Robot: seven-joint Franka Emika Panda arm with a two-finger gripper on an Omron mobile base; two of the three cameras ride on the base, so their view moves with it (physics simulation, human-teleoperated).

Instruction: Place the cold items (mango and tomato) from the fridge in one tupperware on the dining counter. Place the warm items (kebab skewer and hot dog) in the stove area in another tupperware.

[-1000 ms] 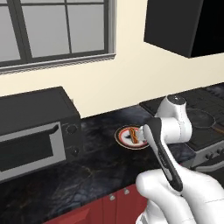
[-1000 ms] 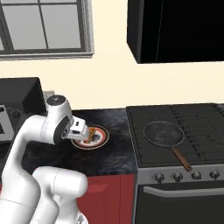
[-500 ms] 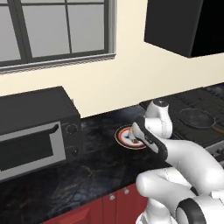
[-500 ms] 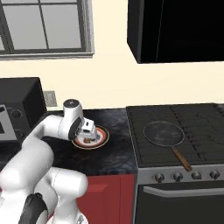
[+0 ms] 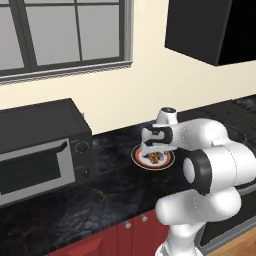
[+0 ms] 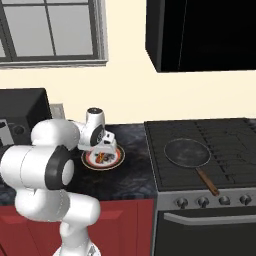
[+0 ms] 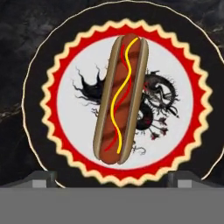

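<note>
Black and boxy, the microwave (image 5: 42,145) sits at the left end of the dark marbled bench (image 5: 100,200), under a grey-framed window (image 5: 65,35) in the cream wall. Moving right along the bench, a round plate (image 5: 152,159) with a red scalloped ring and a dark dragon drawing lies flat on the stone, and on it lies the hot dog (image 7: 121,98), a brown sausage in its bun with a wavy line of yellow mustard running its length. Seen from the hand camera it lies across the middle of the plate (image 7: 65,113), tilted a little off the upright of that view, mostly within the white centre. The white arm bends over from the base so that the gripper (image 5: 154,148) hangs directly above the plate, pointing down at the hot dog; its two dark fingertips (image 7: 41,178) stand spread wide, one to each side of the plate's lower rim in the hand view, and nothing is between them, so the gripper is released. Further right, past a strip of bare bench, the stove (image 6: 210,150) begins, with a round pan (image 6: 187,152) resting on its grates, wooden handle pointing toward the front edge, and a black hood (image 6: 200,35) on the wall above.
</note>
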